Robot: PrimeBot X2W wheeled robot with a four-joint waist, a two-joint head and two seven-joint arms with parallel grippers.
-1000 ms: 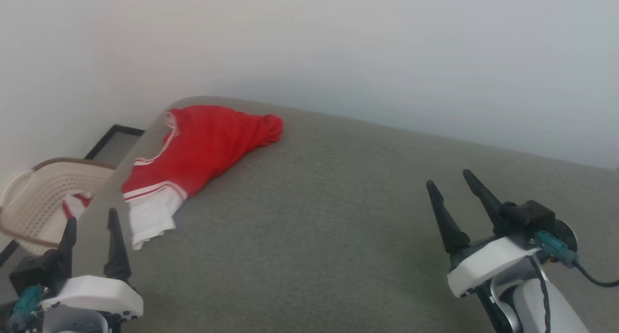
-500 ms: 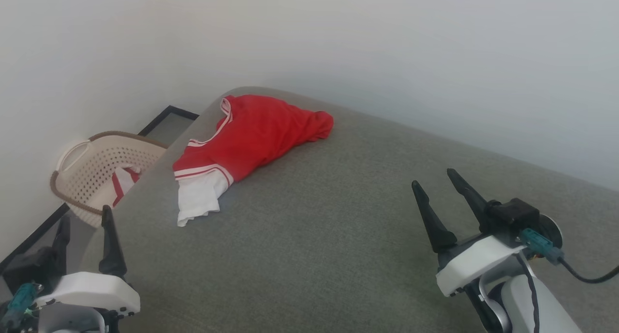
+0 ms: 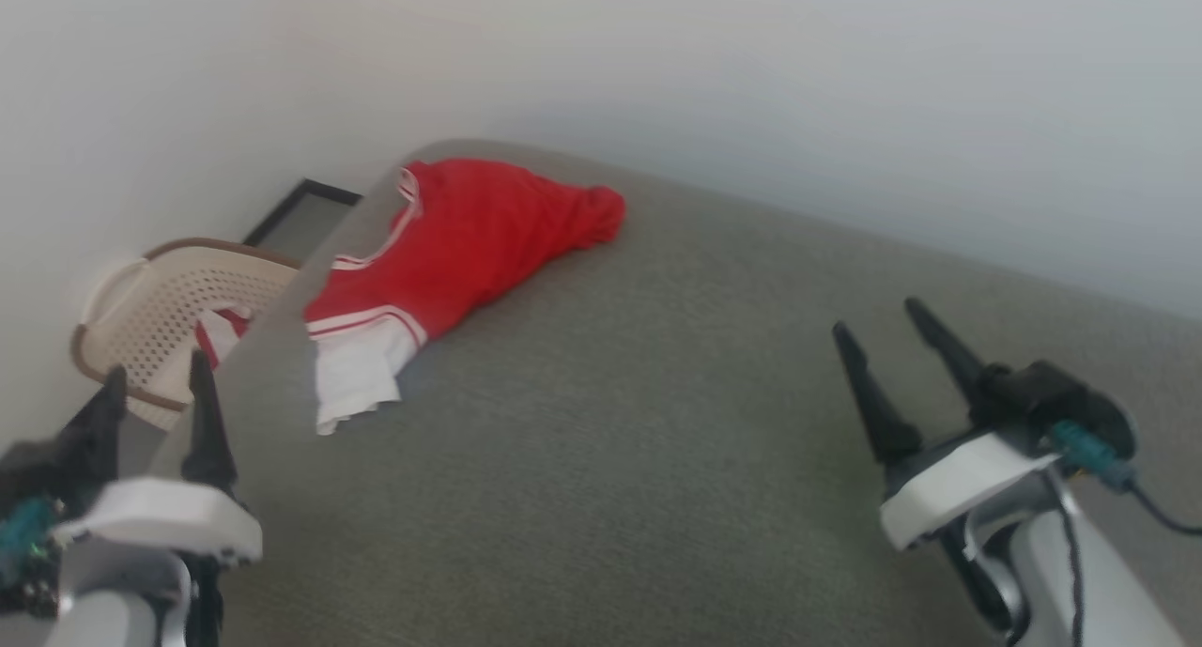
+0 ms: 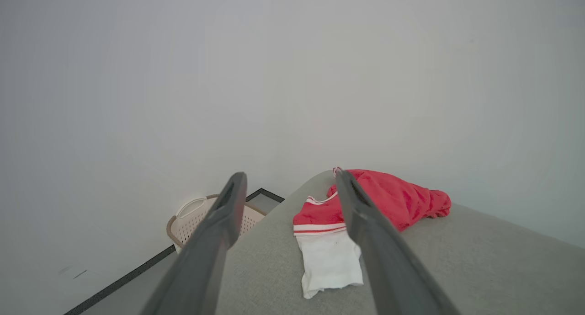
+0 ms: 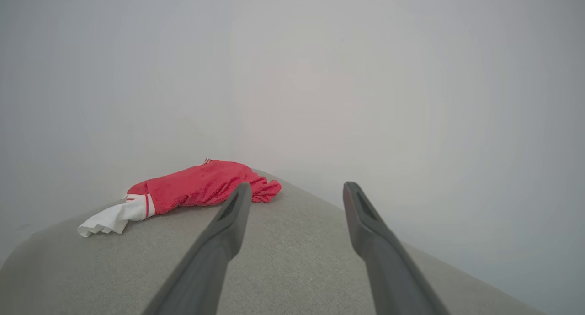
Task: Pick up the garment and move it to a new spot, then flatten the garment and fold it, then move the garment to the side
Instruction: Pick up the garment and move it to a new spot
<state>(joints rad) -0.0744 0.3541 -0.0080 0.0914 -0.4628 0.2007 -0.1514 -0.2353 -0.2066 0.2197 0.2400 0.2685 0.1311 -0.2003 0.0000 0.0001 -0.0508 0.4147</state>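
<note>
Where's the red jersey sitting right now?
In the head view, the jersey lies bunched at the far left corner of the grey cushioned surface, close to the wall, with the laundry basket just beyond the edge to its left.

No text, label or number can be read anywhere.

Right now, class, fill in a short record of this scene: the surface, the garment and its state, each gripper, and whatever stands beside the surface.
surface: grey fabric surface, backed by a pale wall
garment: red jersey with a white sleeve end, near the far left corner
garment state: crumpled, not folded, lying free
left gripper: open, empty, at the near left edge
right gripper: open, empty, over the near right, apart from the jersey
beside: cream perforated basket, left of the surface and lower, holding red-and-white cloth
</note>
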